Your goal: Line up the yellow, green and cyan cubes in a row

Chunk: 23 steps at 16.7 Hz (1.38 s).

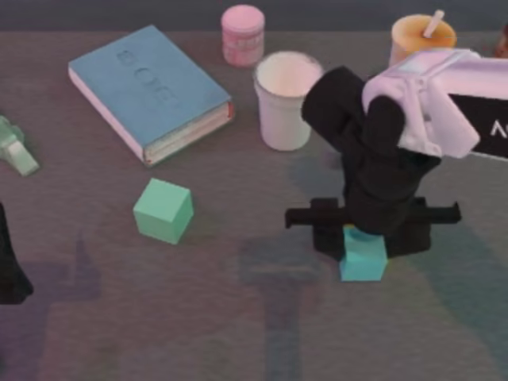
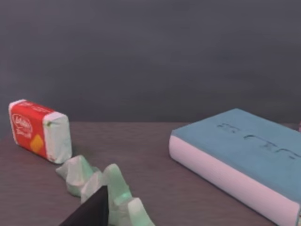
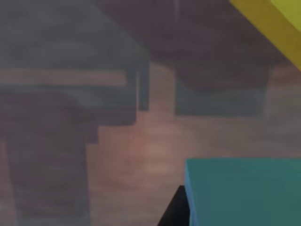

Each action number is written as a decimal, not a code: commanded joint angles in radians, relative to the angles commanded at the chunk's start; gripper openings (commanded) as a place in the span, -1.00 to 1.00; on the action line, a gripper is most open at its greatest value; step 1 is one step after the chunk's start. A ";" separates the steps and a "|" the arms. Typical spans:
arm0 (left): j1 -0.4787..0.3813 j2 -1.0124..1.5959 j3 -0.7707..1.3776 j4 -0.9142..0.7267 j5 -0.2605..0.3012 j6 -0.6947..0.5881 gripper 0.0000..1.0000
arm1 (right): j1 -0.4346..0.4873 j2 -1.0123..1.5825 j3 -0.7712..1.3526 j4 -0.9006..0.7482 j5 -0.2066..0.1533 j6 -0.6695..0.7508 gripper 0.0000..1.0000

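Right gripper [image 1: 363, 238], state unclear, half hides cyan cube [image 1: 364, 258]; yellow cube [image 3: 275, 23] shows only a corner.

Top view looks down on the table [image 1: 238, 317]; left wrist faces the book [image 2: 244, 160] low, shared overhead; right wrist hugs the table closely.

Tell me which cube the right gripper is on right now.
The cyan cube sits directly under the right gripper. The green cube lies apart on the table's left; the yellow cube shows in the right wrist view and, as slivers, in the top view.
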 joint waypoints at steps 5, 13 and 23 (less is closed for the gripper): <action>0.000 0.000 0.000 0.000 0.000 0.000 1.00 | 0.004 0.049 -0.098 0.145 0.003 0.005 -1.00; 0.000 0.000 0.000 0.000 0.000 0.000 1.00 | 0.004 0.049 -0.100 0.146 0.003 0.005 -0.40; 0.000 0.000 0.000 0.000 0.000 0.000 1.00 | 0.004 0.049 -0.100 0.146 0.003 0.005 1.00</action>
